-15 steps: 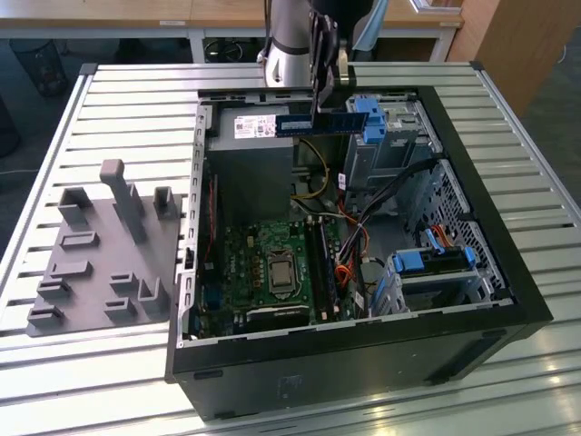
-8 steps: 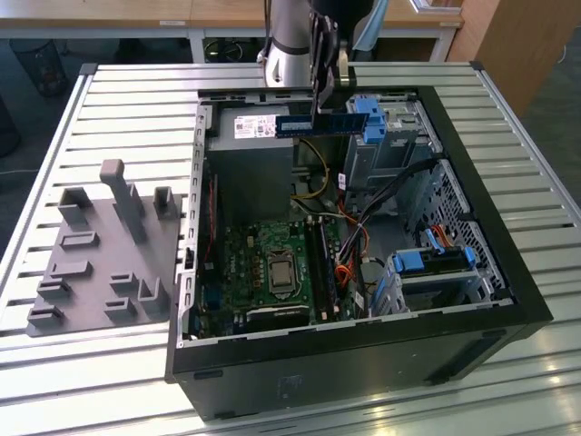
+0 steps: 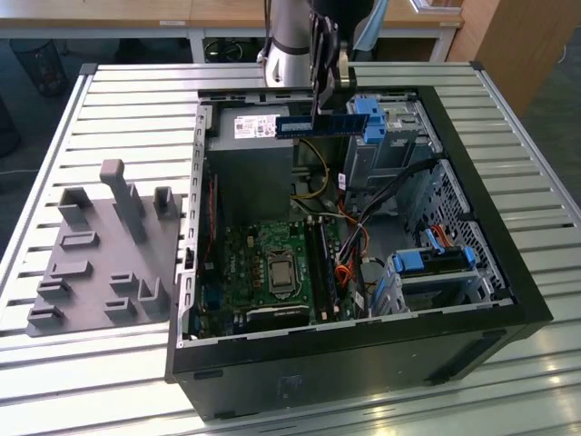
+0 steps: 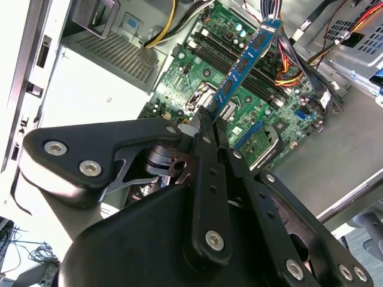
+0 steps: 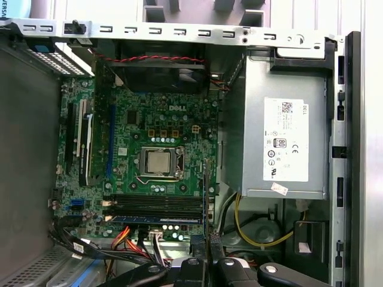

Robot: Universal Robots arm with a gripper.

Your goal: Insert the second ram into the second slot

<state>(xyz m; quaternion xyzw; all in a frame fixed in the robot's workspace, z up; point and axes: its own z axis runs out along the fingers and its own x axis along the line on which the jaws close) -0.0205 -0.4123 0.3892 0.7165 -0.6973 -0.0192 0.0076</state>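
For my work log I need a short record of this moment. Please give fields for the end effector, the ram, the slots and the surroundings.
end effector: shut on the second ram
second ram: blue stick, held in the air over the open computer case, not in any slot
memory slots: on the motherboard beside the processor socket, apart from the held stick
computer case: lies open on the slatted table
grey fixture: on the table, at the exterior view's left of the case
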